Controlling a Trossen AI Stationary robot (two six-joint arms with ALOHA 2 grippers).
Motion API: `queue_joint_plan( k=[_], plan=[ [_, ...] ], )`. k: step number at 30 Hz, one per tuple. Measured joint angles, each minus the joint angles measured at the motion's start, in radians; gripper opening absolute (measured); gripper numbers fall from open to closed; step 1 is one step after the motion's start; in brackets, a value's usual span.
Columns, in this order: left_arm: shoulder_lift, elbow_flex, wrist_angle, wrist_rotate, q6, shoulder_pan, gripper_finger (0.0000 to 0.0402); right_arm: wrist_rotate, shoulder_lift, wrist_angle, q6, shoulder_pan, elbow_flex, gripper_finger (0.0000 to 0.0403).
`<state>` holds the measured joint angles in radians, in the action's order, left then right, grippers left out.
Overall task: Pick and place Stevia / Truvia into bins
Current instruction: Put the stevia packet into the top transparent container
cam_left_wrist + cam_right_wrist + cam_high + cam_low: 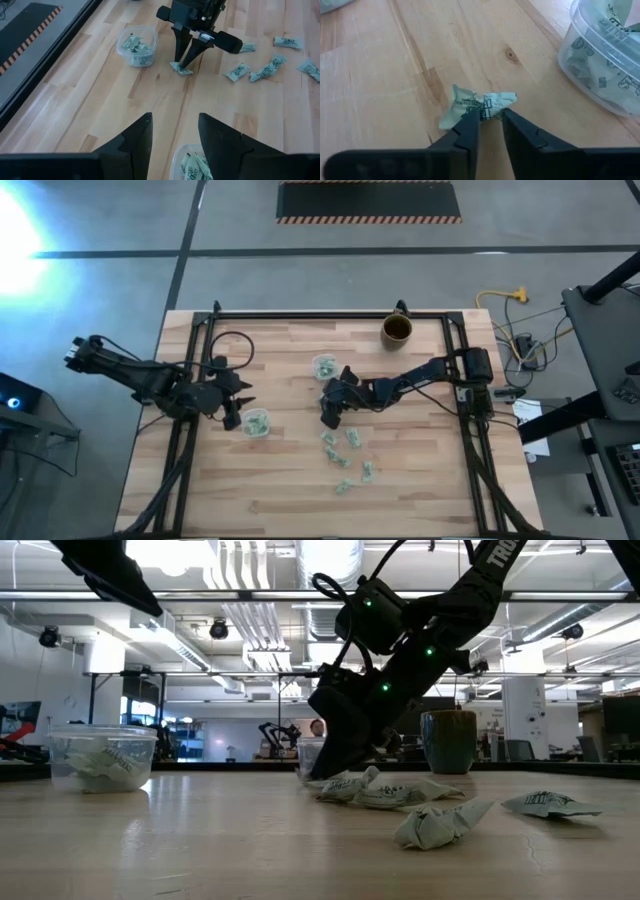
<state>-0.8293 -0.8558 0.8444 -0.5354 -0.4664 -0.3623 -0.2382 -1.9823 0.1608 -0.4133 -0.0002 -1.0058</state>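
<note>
Two clear cup bins hold sachets: one (pixel 256 423) right by my left gripper (pixel 234 414), which hovers open above the table, and one (pixel 323 366) farther back. My right gripper (pixel 327 420) is down at the table, shut on a crumpled pale-green Stevia sachet (pixel 470 102) that lies on the wood. Several more sachets (pixel 343 452) lie flat on the table toward its near edge, right of the gripper. In the left wrist view the right gripper (pixel 181 65) comes to a point on that sachet (pixel 183 71). My right gripper pinches the sachet's bunched middle (pixel 487 104) between its two fingertips. The fingers (pixel 468 125) slant down from the table's right side. The sachet rests on the table, its two ends sticking out on either side of the tips.
A brown mug (pixel 397 330) stands at the far edge, right of centre. The far cup (pixel 605 55) sits close beside my right gripper. Loose sachets (pixel 430 820) are scattered between that gripper and the near edge. Black frame rails (pixel 195 360) run along both sides.
</note>
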Motion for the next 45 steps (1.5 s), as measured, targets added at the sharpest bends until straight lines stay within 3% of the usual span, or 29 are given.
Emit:
queue_joint_plan(
  k=[11, 21, 32, 45],
  plan=[
    [-0.06, 0.0, 0.0, 0.0, 0.001, 0.0, 0.0144, 0.003, 0.017, 0.012, 0.001, 0.0, 0.0, 0.0011],
    [-0.098, 0.0, 0.0, 0.0, 0.002, 0.0, 0.0144, 0.002, 0.11, 0.008, 0.058, 0.002, 0.0, 0.0009],
    [-0.09, 0.001, -0.005, 0.0, 0.002, 0.0, 0.0144, -0.099, 0.164, -0.002, 0.155, -0.081, 0.0, 0.0009],
    [-0.088, -0.001, -0.026, 0.0, 0.001, 0.0, 0.0144, -0.018, 0.164, -0.052, 0.122, -0.206, 0.0, 0.0009]
  ],
)
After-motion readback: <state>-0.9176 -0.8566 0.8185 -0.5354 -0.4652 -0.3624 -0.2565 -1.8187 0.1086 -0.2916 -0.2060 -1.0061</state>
